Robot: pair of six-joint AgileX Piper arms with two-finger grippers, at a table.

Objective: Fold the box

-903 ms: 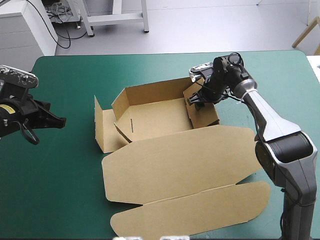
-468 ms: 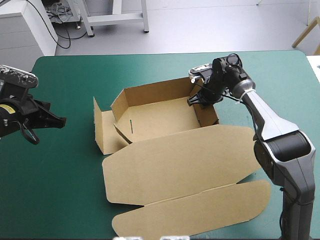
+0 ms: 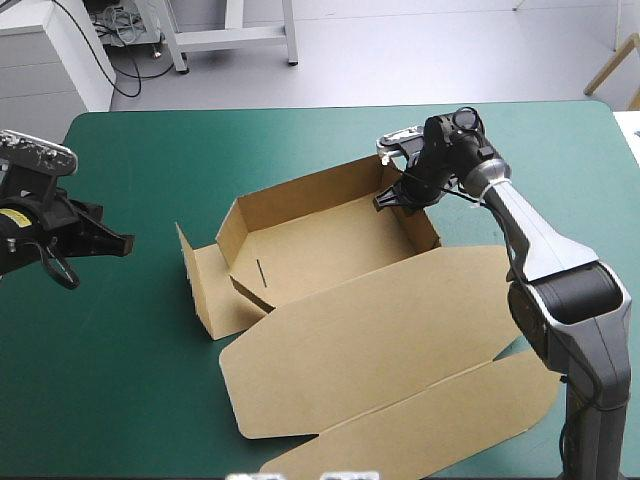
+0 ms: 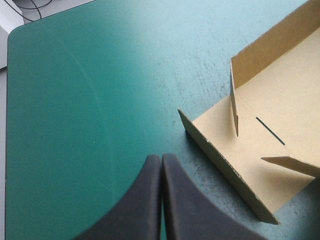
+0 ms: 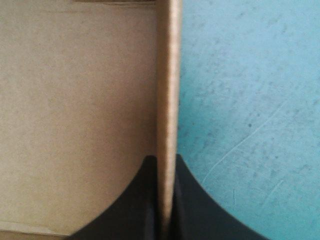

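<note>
Brown box [image 3: 320, 245] is sitting mid-table on the teal-green cover [image 3: 120, 380], w/ far wall & right wall raised into a part-formed open tray. Its wide lid panel [image 3: 370, 340] is lying flat toward the near edge, angling to the right. Left end flap [image 3: 190, 280] is standing loose, not tucked in. Right gripper [image 3: 392, 197] is reaching over the tray's far right corner, black fingers [image 5: 190, 205] nearly closed & pinching the top edge of the right wall, one finger inside, one outside. Left gripper [image 3: 120, 242] is hovering over the table's left side, well apart from the box, fingers pressed together, holding nothing.
</note>
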